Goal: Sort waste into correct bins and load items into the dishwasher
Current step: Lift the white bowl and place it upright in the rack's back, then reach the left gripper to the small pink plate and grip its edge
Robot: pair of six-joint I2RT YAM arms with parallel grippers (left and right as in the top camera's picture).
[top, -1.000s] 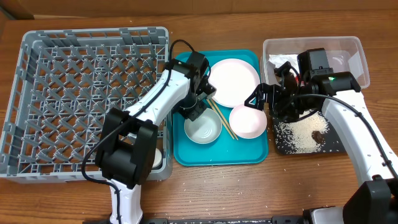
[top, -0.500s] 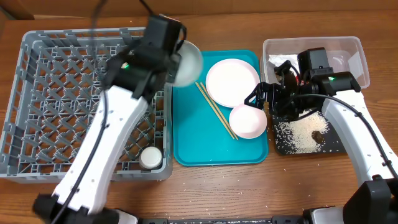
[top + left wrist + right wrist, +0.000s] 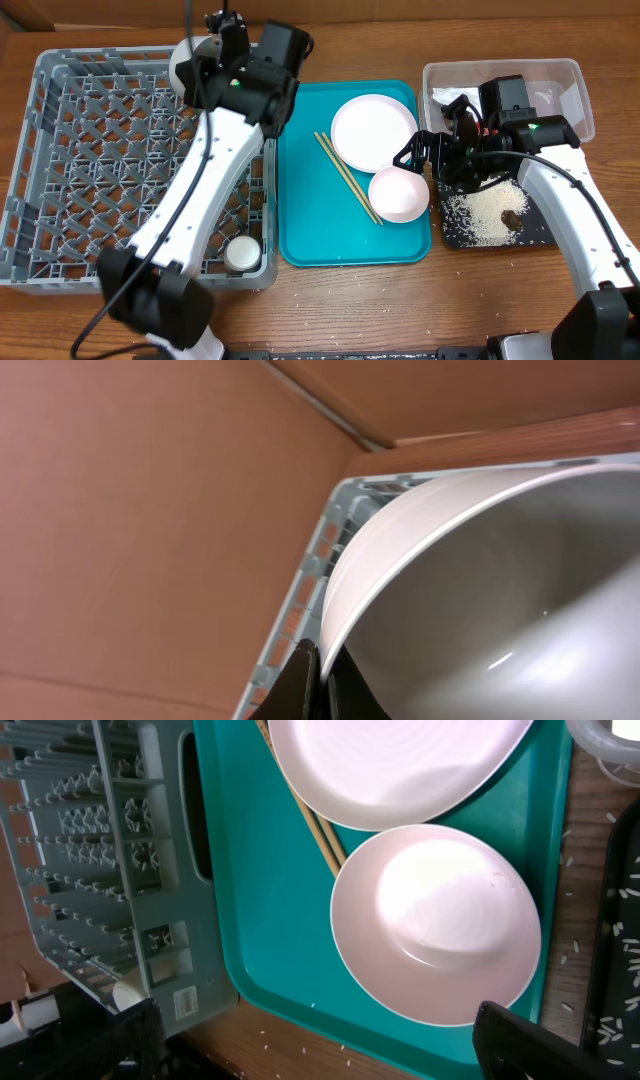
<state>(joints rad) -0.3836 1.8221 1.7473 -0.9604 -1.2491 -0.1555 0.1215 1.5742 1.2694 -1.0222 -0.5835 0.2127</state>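
Surface: wooden table (image 3: pixel 480 300).
Left gripper (image 3: pixel 318 665): clamped on rim of grey-blue bowl (image 3: pixel 480 590), above far edge of dish rack (image 3: pixel 100 170).
Right gripper (image 3: pixel 418 152): jaws wide, empty, above white bowl (image 3: pixel 398 195) on teal tray (image 3: pixel 310 230).

Overhead, soft even light falls from above: the teal tray (image 3: pixel 310 220) shows no glare, and only faint shadows lie on the wood beside it. On the tray, the plate (image 3: pixel 373 131) and pale bowl (image 3: pixel 399 194) look almost washed out. The right wrist view is sharp over the tray, while the dish rack (image 3: pixel 90 850) left of it looks skewed. The left wrist view is soft, with the grey bowl (image 3: pixel 500 580) too close to focus and carrying a small glint.
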